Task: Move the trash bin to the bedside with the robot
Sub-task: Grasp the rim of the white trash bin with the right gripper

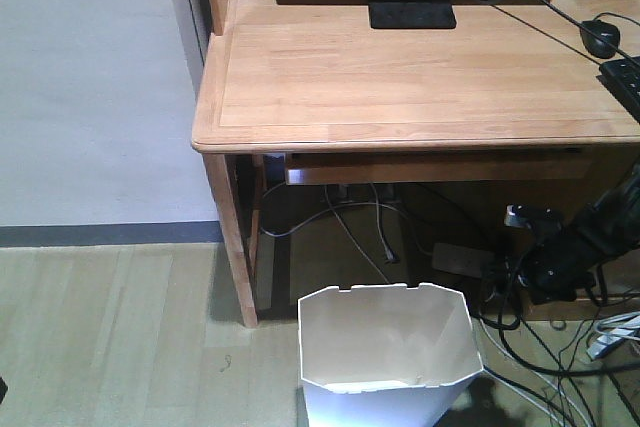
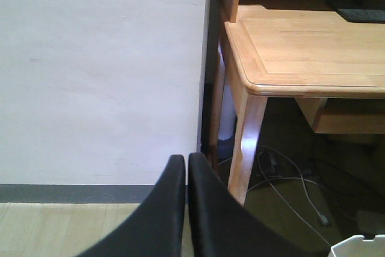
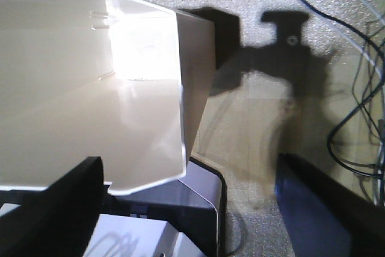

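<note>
Two grippers differ: the left gripper [image 2: 186,209] is pressed together, idle; the right gripper [image 3: 189,162] is spread short of the rim of the trash bin [image 1: 380,405], which stands on the floor by the desk [image 1: 400,77] corner leg. Seemingly the approach step; next, pinch the rim

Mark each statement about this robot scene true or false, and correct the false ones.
1. The trash bin stands on the floor by the wooden desk. True.
2. The trash bin is full of rubbish. False: what shows of its inside looks empty.
3. The left end effector is shut. True.
4. The trash bin sits beside a bed. False: no bed shows in any view, and it sits in front of the desk.
</note>
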